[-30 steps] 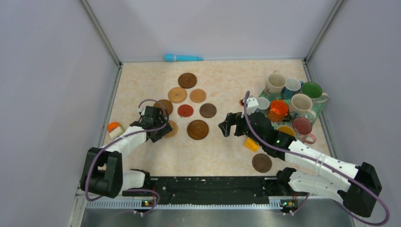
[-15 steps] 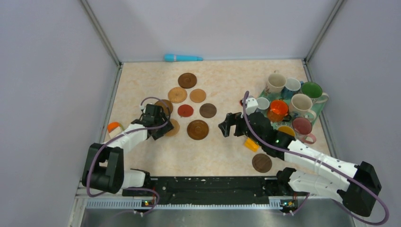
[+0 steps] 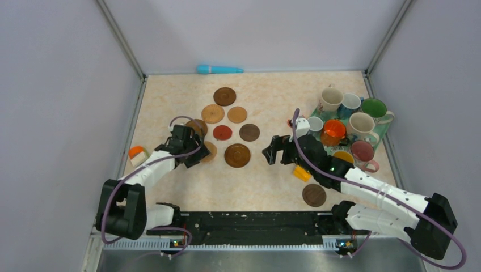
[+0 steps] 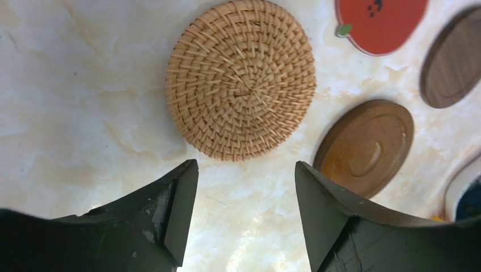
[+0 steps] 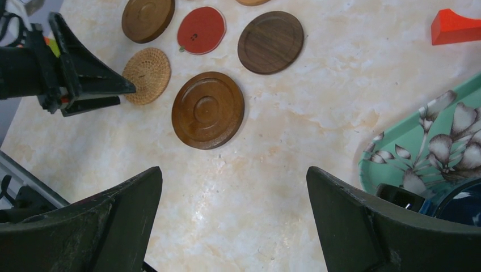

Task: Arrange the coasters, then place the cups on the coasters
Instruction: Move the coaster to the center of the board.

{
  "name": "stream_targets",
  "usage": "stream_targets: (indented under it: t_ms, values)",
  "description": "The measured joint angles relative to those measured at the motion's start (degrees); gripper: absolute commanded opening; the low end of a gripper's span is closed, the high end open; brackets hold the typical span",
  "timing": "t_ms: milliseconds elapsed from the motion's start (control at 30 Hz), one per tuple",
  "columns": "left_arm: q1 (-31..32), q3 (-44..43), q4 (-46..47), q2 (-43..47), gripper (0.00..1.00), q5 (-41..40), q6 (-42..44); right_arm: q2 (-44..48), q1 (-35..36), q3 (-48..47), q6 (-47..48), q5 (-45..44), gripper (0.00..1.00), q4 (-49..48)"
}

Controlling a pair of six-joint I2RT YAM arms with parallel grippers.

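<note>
The table (image 3: 266,96) is a cream, marbled slab boxed in by plain grey walls (image 3: 62,85). A teal pen-shaped thing (image 3: 219,69) lies against the far edge at 12 o'clock. At 9 o'clock a small orange-and-white object (image 3: 136,154) sits by the left wall. Just right of it, the left gripper (image 3: 193,153) hangs low with its fingers parted and nothing between them. The woven coaster (image 3: 207,152) lies just beyond its tips. The other coasters (image 3: 224,96) spread from there towards 12 o'clock, with the ridged coaster (image 3: 237,154) at the centre and a lone dark coaster (image 3: 313,195) at 5 o'clock. The right gripper (image 3: 271,153) is spread wide and empty. A yellow block (image 3: 301,173) lies beside its arm. The cups (image 3: 361,123) crowd together on the teal tray (image 3: 315,112) at 2 o'clock, none of them on a coaster. The left wrist view best shows the woven coaster's (image 4: 241,79) spiral weave, and that the red coaster (image 4: 380,22) is apple-shaped with a green leaf. The left gripper (image 4: 244,170) stands short of the weave there. Only the right wrist view shows the tray's (image 5: 397,147) white flowers and a dark blue rim at its lower right corner. It also shows the ridged coaster's (image 5: 208,110) rings beyond the gaping right gripper (image 5: 232,187). Only the top view takes in all the cups and the lone coaster.
</note>
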State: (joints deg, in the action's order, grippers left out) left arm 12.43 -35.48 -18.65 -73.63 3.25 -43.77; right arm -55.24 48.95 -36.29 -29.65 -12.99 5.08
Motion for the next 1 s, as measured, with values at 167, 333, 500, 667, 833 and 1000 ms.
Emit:
stream_targets:
  t_ms: [167,333,500,667,833,1000]
  values:
    - [0.0,0.0,-2.4,6.7,0.71,1.3,0.1,0.0,0.0,0.0,-2.2,0.1,0.91,3.1]
    - [0.0,-1.6,-5.6,13.7,0.90,4.4,3.3,0.3,0.0,0.0,-4.8,0.8,0.84,7.3]
    - [0.0,-7.7,-8.6,17.7,0.99,6.6,8.5,3.4,0.0,0.0,-4.5,5.9,0.62,11.5]
    - [0.0,-13.5,-10.9,19.3,0.99,7.9,14.2,6.7,0.0,0.1,-4.1,11.7,0.32,16.2]
    - [0.0,-14.5,-12.5,22.1,0.99,7.4,19.1,7.8,0.0,1.2,-5.7,15.9,0.00,20.8]
    - [0.0,-14.5,-13.5,24.4,0.99,5.6,22.2,7.9,0.5,2.4,-8.0,16.7,0.00,24.5]
